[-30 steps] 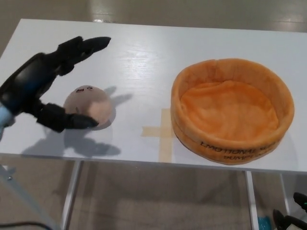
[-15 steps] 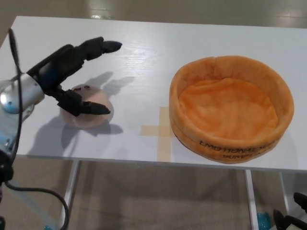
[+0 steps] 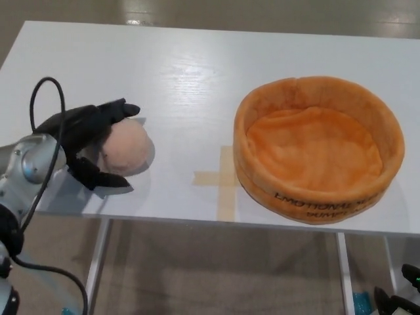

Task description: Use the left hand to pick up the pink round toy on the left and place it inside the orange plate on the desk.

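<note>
Pink round toy (image 3: 126, 148) sits on the white desk (image 3: 197, 65) near its front-left part, and the left hand (image 3: 84, 134) is wrapped around the toy's left side. The two fingers (image 3: 111, 111) curve over the top and back of the ball, and the thumb (image 3: 98, 177) reaches under its front, so the toy lies between them, toward the robot's right of the palm. The fingers look closed against the plush surface, but from this angle I cannot be sure how firm the contact is, or whether the ball has left the desk; it seems to rest on it.

Since the toy is round, it has no long axis to match, so the grasp direction is free. What matters is the way to the goal: the orange plate (image 3: 367, 118) stands well apart to the right, past a cross of tape (image 3: 223, 178) on the desk. The carry must therefore go to the right, with enough lift to pass over the soft raised rim. The left hand is the only hand near the toy; the right hand appears only at the bottom-right corner, far from it.
</note>
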